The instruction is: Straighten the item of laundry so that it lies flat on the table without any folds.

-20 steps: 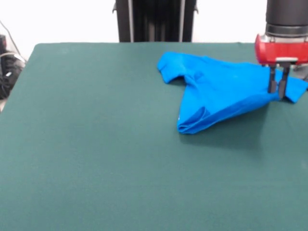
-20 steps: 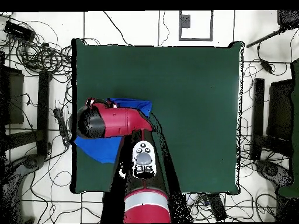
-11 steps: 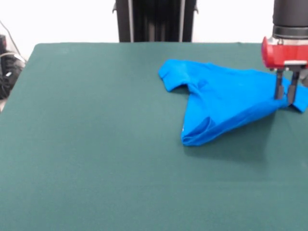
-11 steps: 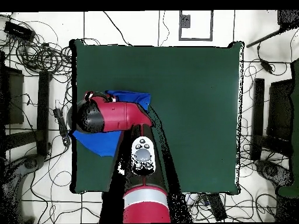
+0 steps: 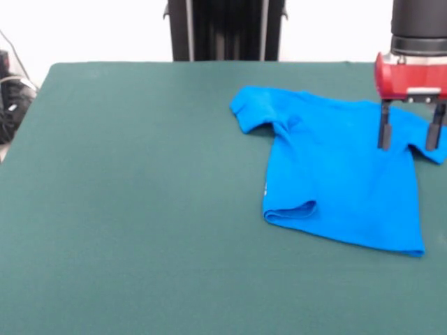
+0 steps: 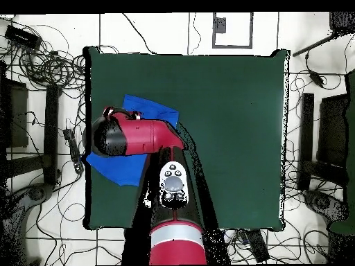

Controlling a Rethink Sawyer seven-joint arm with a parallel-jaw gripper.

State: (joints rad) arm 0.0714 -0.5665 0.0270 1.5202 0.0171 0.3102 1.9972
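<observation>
The item of laundry, a bright blue T-shirt (image 5: 335, 174), lies spread on the green table (image 5: 140, 195) at the right of the front view, plain side up. One sleeve points left at the far side, and the near left hem corner is folded over. My gripper (image 5: 406, 136) hangs open just above the shirt's right shoulder, holding nothing. In the overhead view the arm's head (image 6: 114, 135) hides the gripper and most of the shirt (image 6: 149, 109), which reaches the table's left edge.
Black equipment stands behind the table's far edge (image 5: 223, 31). Cables and stands (image 6: 41, 62) lie on the floor around the table (image 6: 229, 125). The shirt's right sleeve lies near the table's right edge in the front view.
The gripper opened and let go of the shirt, then rose slightly. The lifted, bunched shirt dropped and now lies spread out on the table.
</observation>
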